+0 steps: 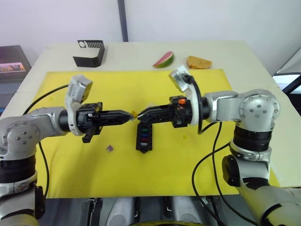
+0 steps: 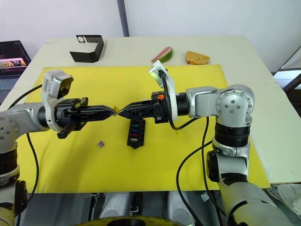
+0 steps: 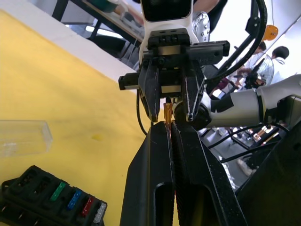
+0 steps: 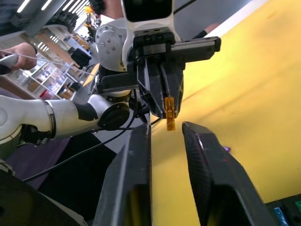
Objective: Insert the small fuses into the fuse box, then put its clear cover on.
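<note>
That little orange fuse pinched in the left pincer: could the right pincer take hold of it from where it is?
Probably yes. The orange fuse sticks out of the shut left pincer, and the right pincer faces it, open, with nothing between them.

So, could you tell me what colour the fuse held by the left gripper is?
Orange fuse, clearest in the right wrist view.

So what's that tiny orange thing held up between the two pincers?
It is a small fuse: a tiny, flat, translucent orange plastic chip, longer than wide. The left pincer is shut on it, gripping one end, so the other end sticks out past the fingertips. It is held in the air above the yellow mat, just above the far end of the black fuse box. The right pincer faces it with its fingers open on either side, apparently not touching it.
</note>
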Available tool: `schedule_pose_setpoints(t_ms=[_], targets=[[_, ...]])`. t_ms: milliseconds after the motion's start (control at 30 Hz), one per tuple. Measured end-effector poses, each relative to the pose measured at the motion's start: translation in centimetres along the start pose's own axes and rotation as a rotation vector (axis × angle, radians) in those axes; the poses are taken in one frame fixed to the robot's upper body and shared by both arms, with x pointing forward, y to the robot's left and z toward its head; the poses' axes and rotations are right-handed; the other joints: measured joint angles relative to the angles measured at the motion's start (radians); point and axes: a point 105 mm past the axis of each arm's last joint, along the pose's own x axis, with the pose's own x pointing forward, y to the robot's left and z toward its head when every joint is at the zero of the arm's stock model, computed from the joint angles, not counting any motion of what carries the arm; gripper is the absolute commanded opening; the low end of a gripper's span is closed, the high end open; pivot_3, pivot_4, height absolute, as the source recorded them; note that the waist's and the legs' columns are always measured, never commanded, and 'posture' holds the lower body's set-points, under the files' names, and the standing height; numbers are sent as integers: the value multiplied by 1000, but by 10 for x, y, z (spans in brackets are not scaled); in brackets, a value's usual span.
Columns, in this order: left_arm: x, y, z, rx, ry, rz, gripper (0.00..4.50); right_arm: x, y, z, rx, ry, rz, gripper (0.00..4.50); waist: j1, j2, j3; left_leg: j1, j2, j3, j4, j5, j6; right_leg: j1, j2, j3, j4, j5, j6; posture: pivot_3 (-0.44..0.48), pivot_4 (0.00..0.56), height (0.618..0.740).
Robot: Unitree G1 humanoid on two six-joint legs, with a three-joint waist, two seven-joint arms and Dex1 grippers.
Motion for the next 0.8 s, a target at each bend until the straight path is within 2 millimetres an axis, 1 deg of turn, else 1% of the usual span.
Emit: schedule_pose_setpoints(t_ms=[800], targets=[[0,0,0,3,6,1,0,7,2,0,-16,-5,3,1033,0,0,0,0,0,0,0,0,1,0,0,0,0,0,0,0,150,740]])
